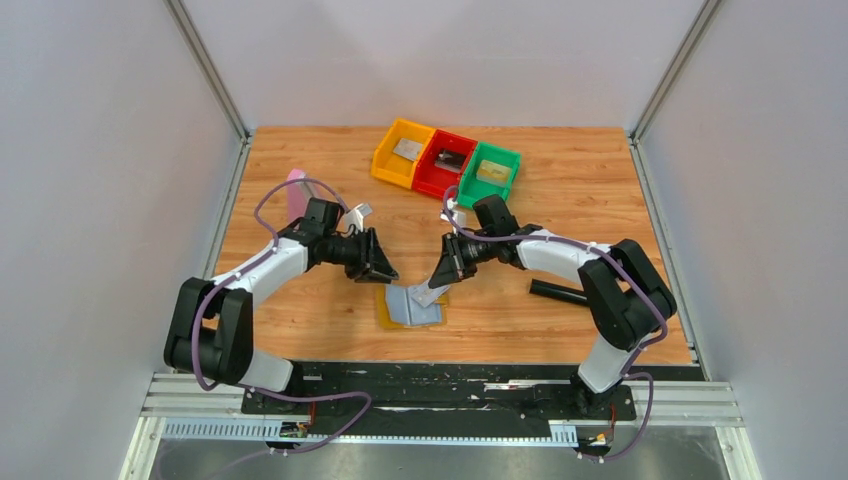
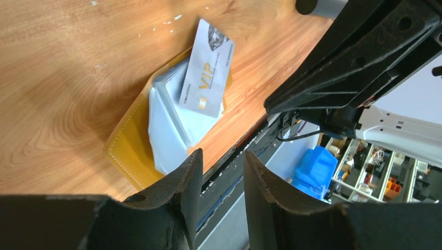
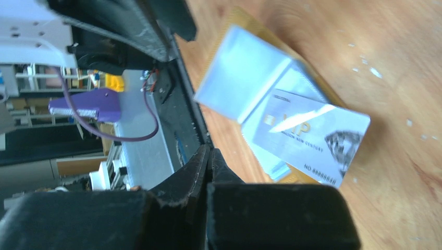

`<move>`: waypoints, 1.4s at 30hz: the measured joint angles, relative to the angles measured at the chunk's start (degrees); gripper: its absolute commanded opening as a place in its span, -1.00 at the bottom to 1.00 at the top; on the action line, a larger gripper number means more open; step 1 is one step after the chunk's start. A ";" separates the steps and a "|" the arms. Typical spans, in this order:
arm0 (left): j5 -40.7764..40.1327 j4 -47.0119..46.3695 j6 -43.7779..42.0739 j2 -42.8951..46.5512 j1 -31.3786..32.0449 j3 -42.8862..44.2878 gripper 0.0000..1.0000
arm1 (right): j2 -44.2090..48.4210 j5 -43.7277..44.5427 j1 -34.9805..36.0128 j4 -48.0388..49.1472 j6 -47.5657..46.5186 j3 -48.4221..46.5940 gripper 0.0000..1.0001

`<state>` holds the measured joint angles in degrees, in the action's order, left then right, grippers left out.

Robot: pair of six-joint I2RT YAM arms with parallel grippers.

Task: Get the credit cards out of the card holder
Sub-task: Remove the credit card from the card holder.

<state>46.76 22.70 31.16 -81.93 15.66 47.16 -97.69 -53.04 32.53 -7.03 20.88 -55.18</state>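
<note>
The card holder (image 1: 408,310) lies open on the table, light blue inside with a mustard edge. A silver-grey VIP credit card (image 1: 430,293) rests on its right part, sticking out past the edge. My left gripper (image 1: 384,271) hovers just left of and above the holder, jaws open and empty. My right gripper (image 1: 438,279) is shut and empty just beside the card. The left wrist view shows the holder (image 2: 127,148), the card (image 2: 207,67) and my open gripper (image 2: 221,159). The right wrist view shows the card (image 3: 307,135), the holder (image 3: 242,73) and my shut gripper (image 3: 209,152).
Yellow (image 1: 388,160), red (image 1: 428,176) and green (image 1: 478,183) bins stand at the back, each with a card in it. A pink block (image 1: 296,195) stands at the far left. A black rod (image 1: 558,291) lies to the right. The table's front edge is close in front of the holder.
</note>
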 measured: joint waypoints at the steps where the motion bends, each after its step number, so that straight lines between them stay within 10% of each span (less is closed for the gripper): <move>1: -0.33 -0.79 0.55 0.00 0.07 -0.74 -0.14 | -0.33 1.55 0.00 -0.11 0.68 0.13 -0.83; 9: -1.97 -6.08 4.24 -2.82 5.18 -3.39 -0.24 | -0.39 14.82 0.00 -0.39 4.70 0.50 -0.12; 19: -4.55 -16.50 9.55 -9.33 9.22 -3.58 -0.46 | -4.04 20.92 -3.13 -6.51 2.51 -4.52 -0.08; 42: -18.84 -17.88 11.08 -14.16 9.25 -0.90 -0.05 | -11.30 23.54 -5.05 -6.75 1.99 -9.05 -0.13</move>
<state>27.92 4.82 42.24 -96.09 24.91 46.26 -108.99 -29.50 27.49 -13.78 22.87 -64.23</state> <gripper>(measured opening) 0.467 0.446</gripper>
